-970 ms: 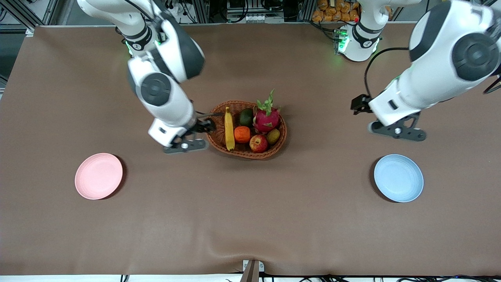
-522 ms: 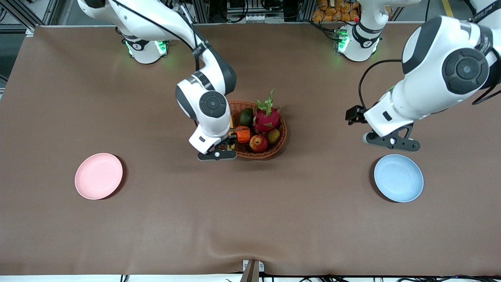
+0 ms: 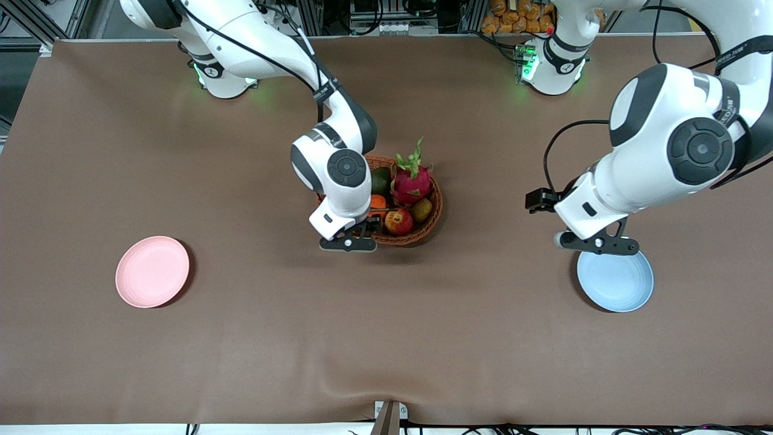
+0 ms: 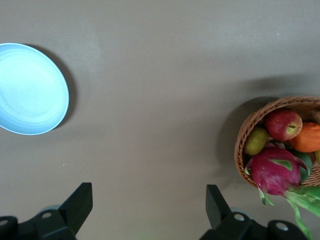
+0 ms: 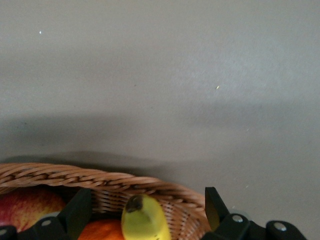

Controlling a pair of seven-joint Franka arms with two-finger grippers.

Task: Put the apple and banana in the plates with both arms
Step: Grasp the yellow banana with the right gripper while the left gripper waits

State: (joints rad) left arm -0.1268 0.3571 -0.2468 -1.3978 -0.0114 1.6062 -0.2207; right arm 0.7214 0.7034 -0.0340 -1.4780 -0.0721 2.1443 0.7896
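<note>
The right tool (image 5: 145,212), fingers spread, hangs over the banana (image 5: 145,220) in the wicker basket (image 3: 430,220); it should descend centred. The left tool (image 4: 149,210), open, moves high above the table near the blue plate (image 4: 30,90).

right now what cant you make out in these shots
1. Banana: in the front view the right arm covers it; the right wrist view shows only its tip, cut off by the edge.
2. Basket: cut off by the edge in both wrist views.
3. Pink plate: only in the front view.
</note>
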